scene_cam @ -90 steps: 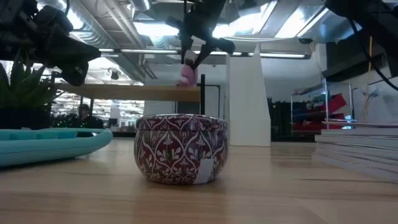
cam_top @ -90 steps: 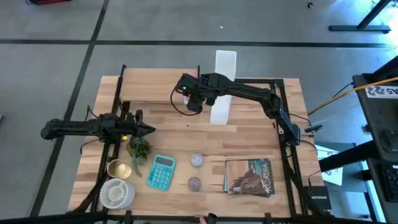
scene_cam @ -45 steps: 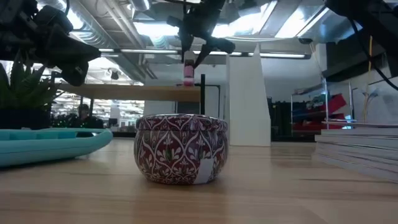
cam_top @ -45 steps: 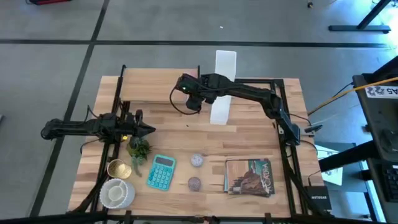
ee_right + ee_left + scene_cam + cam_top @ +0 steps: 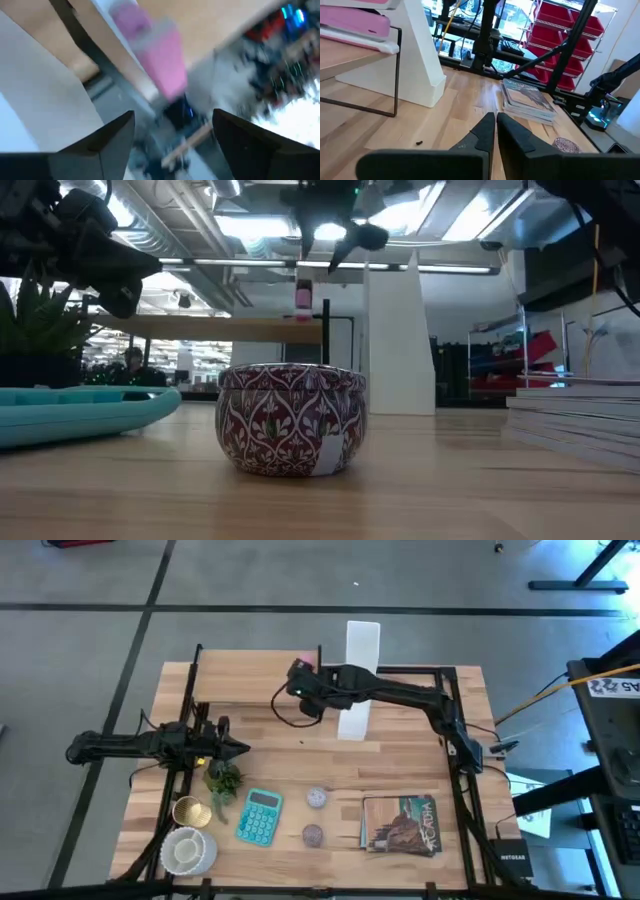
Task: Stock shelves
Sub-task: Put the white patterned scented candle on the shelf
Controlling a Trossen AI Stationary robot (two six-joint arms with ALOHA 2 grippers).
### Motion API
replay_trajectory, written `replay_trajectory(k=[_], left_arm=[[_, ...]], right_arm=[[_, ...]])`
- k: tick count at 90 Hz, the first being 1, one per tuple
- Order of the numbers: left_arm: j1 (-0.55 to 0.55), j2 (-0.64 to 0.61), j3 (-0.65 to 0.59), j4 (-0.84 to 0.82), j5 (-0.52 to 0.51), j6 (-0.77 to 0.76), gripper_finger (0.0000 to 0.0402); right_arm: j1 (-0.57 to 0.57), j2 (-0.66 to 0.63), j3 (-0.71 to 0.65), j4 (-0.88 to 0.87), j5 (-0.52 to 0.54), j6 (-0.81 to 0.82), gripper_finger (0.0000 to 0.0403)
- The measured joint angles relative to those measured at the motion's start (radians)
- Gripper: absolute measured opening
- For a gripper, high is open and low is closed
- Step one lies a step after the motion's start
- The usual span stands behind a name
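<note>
Two arms show from above: your right gripper (image 5: pixel 300 677) hangs over the shelf (image 5: pixel 250 665), beside the file box (image 5: pixel 357 680), while the left gripper (image 5: pixel 238 748) waits by the plant (image 5: pixel 224 780). At table height, the pink item (image 5: pixel 302 298) stands on the shelf just below the right gripper's spread fingers, apart from them. Left wrist: fingers pressed together. Right wrist: fingers spread, the pink item ahead. Placing looks done; next, lift clear and fetch another item. The book (image 5: pixel 400 824) carries the title "ACADIA".

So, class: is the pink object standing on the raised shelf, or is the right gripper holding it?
On the shelf. In the low view the pink object stands upright on the shelf plank, while the right gripper hangs open above, clear of it.
</note>
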Motion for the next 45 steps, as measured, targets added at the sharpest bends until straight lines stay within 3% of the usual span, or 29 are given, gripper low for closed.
replay_trajectory(k=[17, 24, 29, 36, 45], left_arm=[[0.0, 0.0, 0.0, 0.0, 0.0, 0.0, 0.0004], [0.0, 0.0, 0.0, 0.0, 0.0, 0.0, 0.0004], [0.0, 0.0, 0.0, 0.0, 0.0, 0.0, 0.0004], [0.0, 0.0, 0.0, 0.0, 0.0, 0.0, 0.0004], [0.0, 0.0, 0.0, 0.0, 0.0, 0.0, 0.0004]], right_arm=[[0.077, -0.043, 0.0, -0.004, 0.266, 0.412, 0.0262], [0.111, -0.068, 0.0, -0.117, 0.275, 0.639, 0.0262], [0.135, -0.096, 0.0, -0.237, 0.151, 0.85, 0.0262], [0.159, -0.133, 0.0, -0.351, -0.124, 1.14, 0.0262], [0.192, -0.159, -0.008, -0.365, -0.399, 1.4, 0.0262]])
